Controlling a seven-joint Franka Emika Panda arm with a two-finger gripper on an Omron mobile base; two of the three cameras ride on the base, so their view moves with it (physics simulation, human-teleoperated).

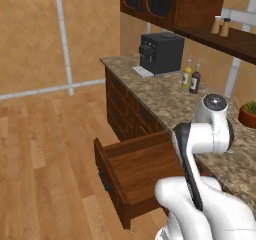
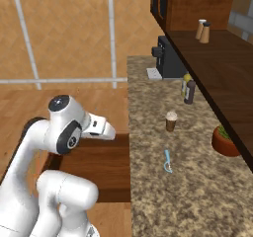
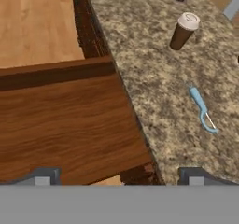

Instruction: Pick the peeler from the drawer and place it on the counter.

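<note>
Peeler (image 3: 202, 110) lies flat on the counter (image 3: 154, 55), gripper (image 3: 119, 176) wide open and empty, so lift straight clear.

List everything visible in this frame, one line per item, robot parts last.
peeler: 1, light blue, lying on the counter.
counter: 1, speckled brown granite.
drawer: 1, reddish-brown, pulled open.
coffee cup: 1, brown with white lid, on counter.
coffee machine: 1, black, far end of counter.
bottles: 2, yellow and dark, on counter.
shakers: 2, on wall shelf.
potted plant: 1, red pot, on counter.
pincer: 1, open, holding nothing.
</note>
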